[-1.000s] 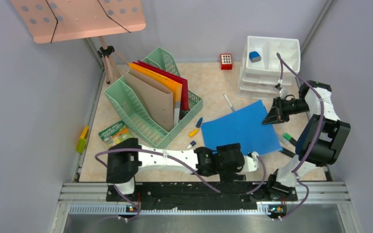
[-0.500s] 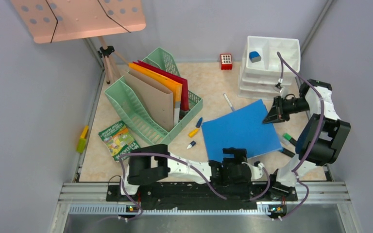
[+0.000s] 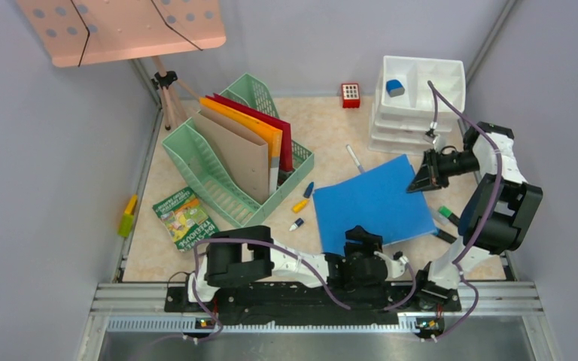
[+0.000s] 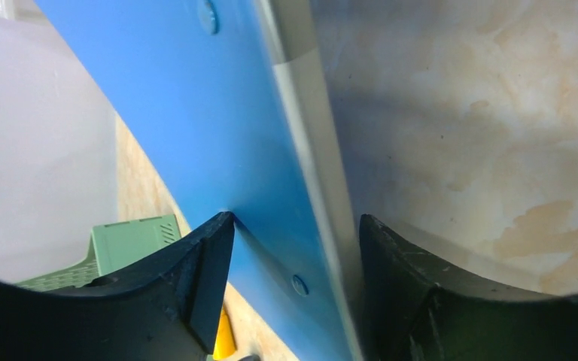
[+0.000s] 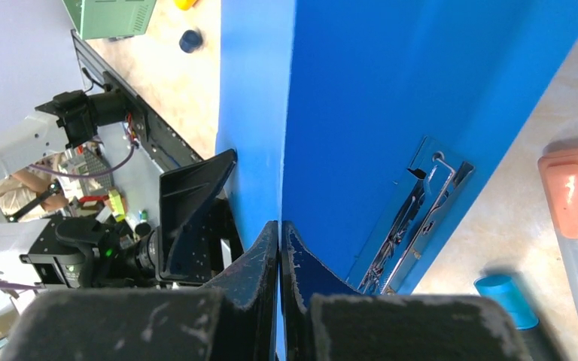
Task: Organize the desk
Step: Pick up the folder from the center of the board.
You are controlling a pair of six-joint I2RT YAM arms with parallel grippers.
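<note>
Left arm is at the near edge of the blue folder (image 3: 372, 201), which lies mid-right on the desk. It looks like a two-handed lift into the green rack (image 3: 209, 180), which already holds brown, orange and red folders. The white tray (image 3: 451, 75) holds one blue block (image 3: 395, 87). Right fingers (image 5: 260, 263) are clenched on the folder's right edge. Left fingers (image 4: 188, 278) straddle its near edge, but whether they bite yet I cannot tell. Next comes a firm left pinch.
</note>
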